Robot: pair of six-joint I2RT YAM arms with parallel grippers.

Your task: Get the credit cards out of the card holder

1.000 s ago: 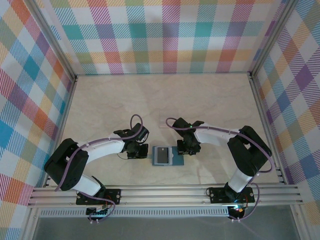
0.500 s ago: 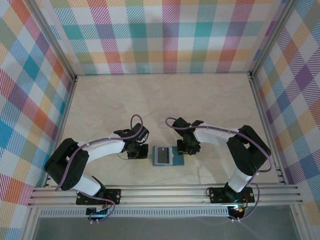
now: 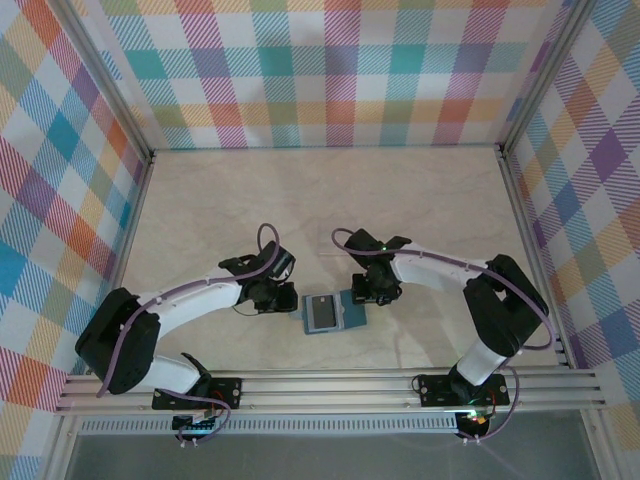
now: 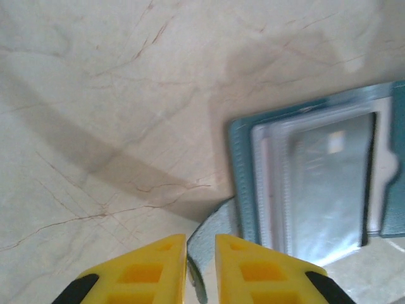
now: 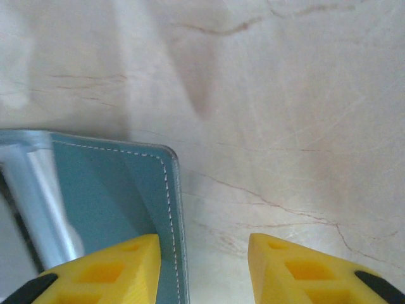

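Teal card holder (image 3: 342,318) lies open, flat on marble table (image 3: 300,200), near centre, between both grippers. Dark card (image 3: 322,313) sits in its pocket, under clear window in left wrist view.

Left arm: elbow out left, forearm stretched right, wrist low. Left gripper (image 3: 289,303) at holder's left edge. Yellow fingers (image 4: 155,269) stand a sliver apart with holder's side tab (image 4: 209,237) at the gap; grip unclear.

Right arm: elbow out right, forearm reaching left. Right gripper (image 3: 362,298) is part open, straddling holder's right edge (image 5: 171,209), nothing pinched.

Teal card holder (image 3: 348,319) lies open flat, grey card (image 3: 322,313) in its pocket.
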